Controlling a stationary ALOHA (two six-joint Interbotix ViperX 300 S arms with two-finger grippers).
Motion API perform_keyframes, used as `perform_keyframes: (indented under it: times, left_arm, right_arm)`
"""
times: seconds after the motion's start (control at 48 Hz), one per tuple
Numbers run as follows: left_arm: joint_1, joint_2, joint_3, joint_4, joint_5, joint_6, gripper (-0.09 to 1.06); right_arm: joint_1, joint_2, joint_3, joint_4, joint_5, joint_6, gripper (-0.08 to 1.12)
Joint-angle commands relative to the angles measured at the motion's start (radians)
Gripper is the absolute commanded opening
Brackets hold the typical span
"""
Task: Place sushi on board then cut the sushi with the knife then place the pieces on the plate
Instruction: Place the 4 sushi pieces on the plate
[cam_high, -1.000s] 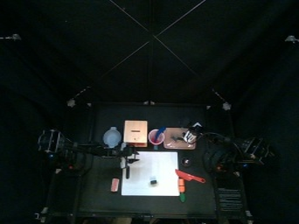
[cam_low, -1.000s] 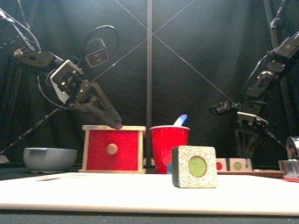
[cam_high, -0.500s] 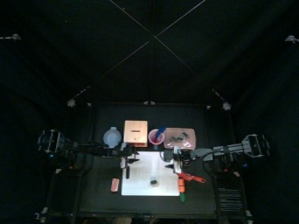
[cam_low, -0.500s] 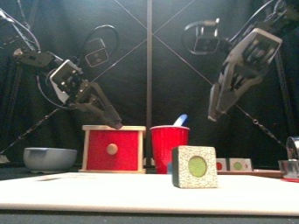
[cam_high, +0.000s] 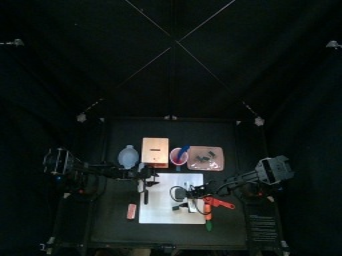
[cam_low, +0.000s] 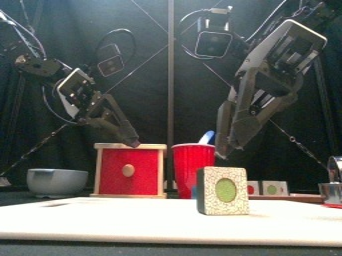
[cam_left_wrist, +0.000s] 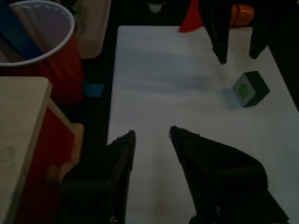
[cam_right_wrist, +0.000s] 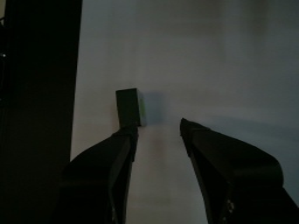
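Note:
One green sushi piece (cam_low: 222, 190) stands upright on the white board (cam_low: 120, 225); the top view shows the piece (cam_high: 175, 209) near the board's front. My right gripper (cam_low: 229, 150) hangs open just above and behind it; in the right wrist view the piece (cam_right_wrist: 131, 107) sits just beyond the left jaw of this gripper (cam_right_wrist: 158, 128). My left gripper (cam_left_wrist: 152, 134) is open and empty over the board's back left, in front of the wooden box. A red knife (cam_high: 217, 202) lies at the board's right edge. The blue knife (cam_low: 206, 137) stands in the cup.
The wooden box (cam_low: 131, 170) with its red drawer front stands left of the cup, and the blue-grey bowl (cam_low: 58, 180) further left. The pink tray (cam_high: 203, 157) lies behind the board on the right, with small sushi blocks (cam_low: 274, 187) on it.
My right arm has swung in from the right side and come over the board, ending above the sushi piece. The left arm and the piece have not moved.

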Motion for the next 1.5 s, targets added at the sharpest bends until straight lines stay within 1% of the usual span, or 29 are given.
perform_keyframes:
  times: [0.021,0.312,0.5,0.583,0.667,0.771,0.812,1.0,1.062,1.188,1.333,1.5]
  left_arm:
    - [-0.002,-0.015,-0.009,-0.002,-0.005,0.0,0.77]
    - [0.0,-0.015,-0.009,-0.002,0.003,0.0,0.77]
    - [0.0,-0.015,-0.008,-0.002,0.003,0.0,0.77]
    - [0.0,-0.015,-0.006,-0.002,0.005,0.0,0.77]
    - [0.0,-0.015,-0.005,-0.002,0.003,0.0,0.77]
    - [0.002,-0.014,-0.003,-0.002,0.003,0.002,0.77]
    - [0.003,-0.015,-0.003,-0.002,0.003,0.002,0.77]
    - [0.005,-0.015,-0.003,0.0,0.003,0.003,0.77]
    - [0.006,-0.015,-0.003,0.002,0.003,0.002,0.77]
    - [0.005,-0.015,-0.005,0.0,0.003,0.002,0.77]
    - [0.006,-0.015,-0.006,0.0,0.003,0.002,0.77]
    - [0.006,-0.015,-0.009,-0.002,0.003,0.0,0.77]
  right_arm:
    - [0.021,0.015,-0.06,0.0,-0.002,0.0,0.8]
    - [0.043,0.104,-0.12,0.002,0.006,0.0,0.8]
    - [0.037,0.146,-0.129,-0.003,0.008,-0.002,0.78]
    - [0.035,0.141,-0.123,-0.012,0.008,0.0,0.74]
    - [0.028,0.127,-0.109,-0.012,0.008,0.002,0.68]
    - [-0.006,0.072,-0.066,-0.002,0.018,0.005,0.63]
    - [-0.023,0.038,-0.04,0.005,0.029,0.005,0.63]
    - [-0.17,-0.178,0.12,0.018,0.094,0.005,0.63]
    - [-0.255,-0.27,0.178,0.017,0.13,0.005,0.63]
    - [-0.413,-0.397,0.264,0.006,0.209,0.002,0.63]
    - [-0.577,-0.48,0.339,-0.046,0.281,0.002,0.63]
    - [-0.719,-0.488,0.408,-0.106,0.238,0.0,0.63]
